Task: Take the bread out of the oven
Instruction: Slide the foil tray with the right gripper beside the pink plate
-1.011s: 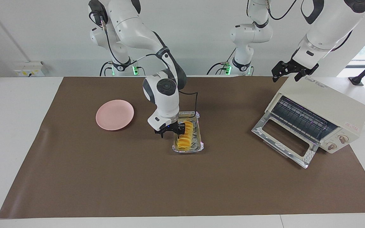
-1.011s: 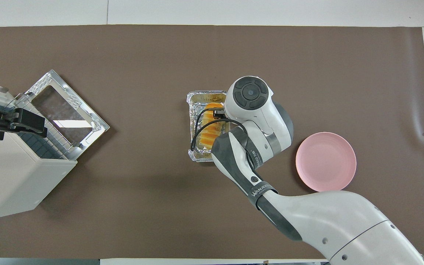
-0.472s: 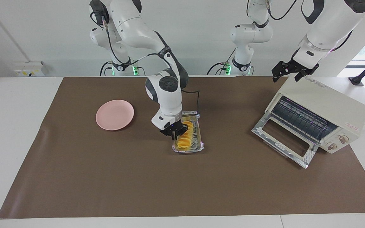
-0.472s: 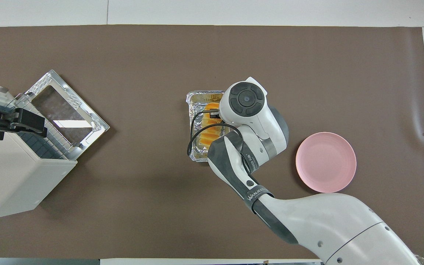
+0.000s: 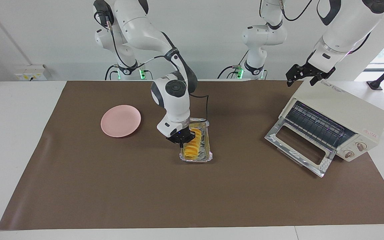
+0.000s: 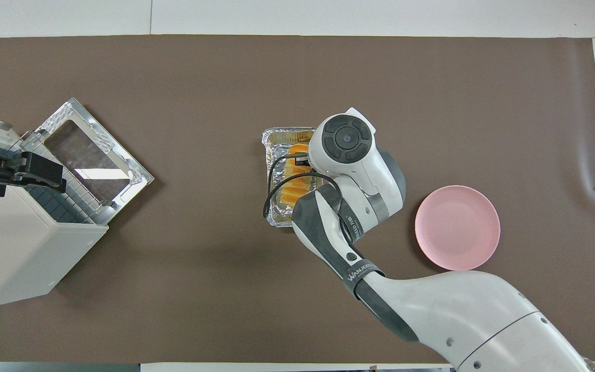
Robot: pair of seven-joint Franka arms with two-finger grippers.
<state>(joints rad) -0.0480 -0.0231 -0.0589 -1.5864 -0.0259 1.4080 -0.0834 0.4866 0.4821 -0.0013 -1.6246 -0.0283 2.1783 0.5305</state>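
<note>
I judge the bread light, soft and easily crushed; grasp across its middle ridges. It lies in the foil tray, well apart from the open oven. My right gripper points straight down, clamped on the tray's thin wall. The left gripper waits open over the oven.

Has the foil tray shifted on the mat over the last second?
Yes. In the facing view the foil tray has slid slightly toward the pink plate and farther from the robots, with the right tool shut at the bread.
</note>
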